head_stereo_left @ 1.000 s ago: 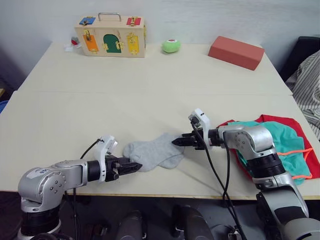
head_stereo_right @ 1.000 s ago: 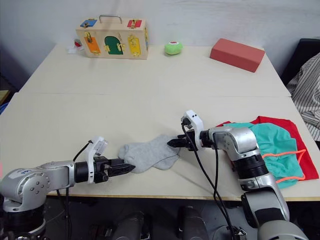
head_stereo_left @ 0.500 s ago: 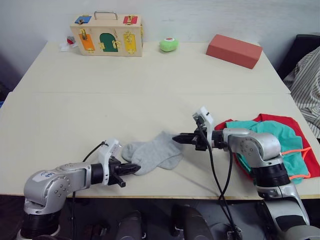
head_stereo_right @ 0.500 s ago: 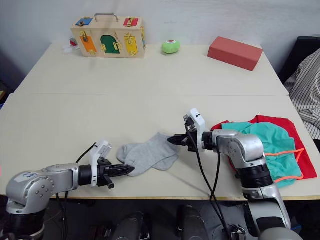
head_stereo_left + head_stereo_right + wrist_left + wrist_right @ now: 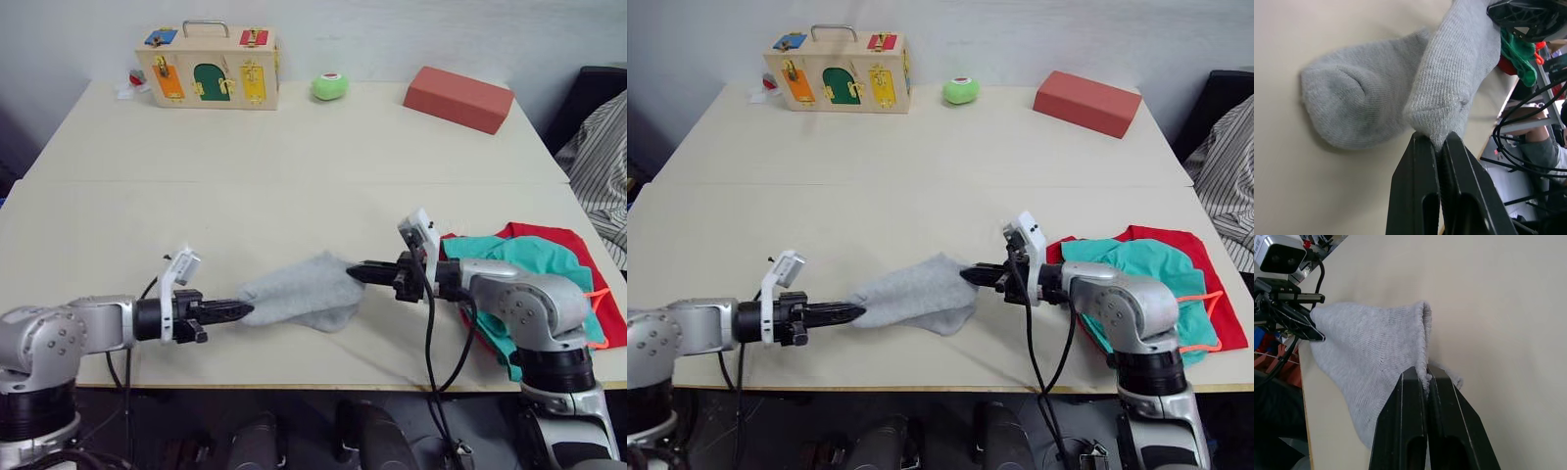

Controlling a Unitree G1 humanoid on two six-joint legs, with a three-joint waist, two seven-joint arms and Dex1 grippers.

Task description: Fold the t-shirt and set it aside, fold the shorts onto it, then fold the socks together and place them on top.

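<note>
Socks [image 5: 299,294] sitting near the front edge of the desk [image 5: 294,166]. I'm pinching the upper sock at both ends: my left tool [image 5: 235,311] is clamping the toe end, my right tool [image 5: 364,271] is clamping the cuff end, both narrow on cloth. That sock is stretching between them, lifted off the second one lying flat underneath. Shorts [image 5: 509,269] are lying on the t-shirt [image 5: 558,240], right of the socks, beside my right arm.
</note>
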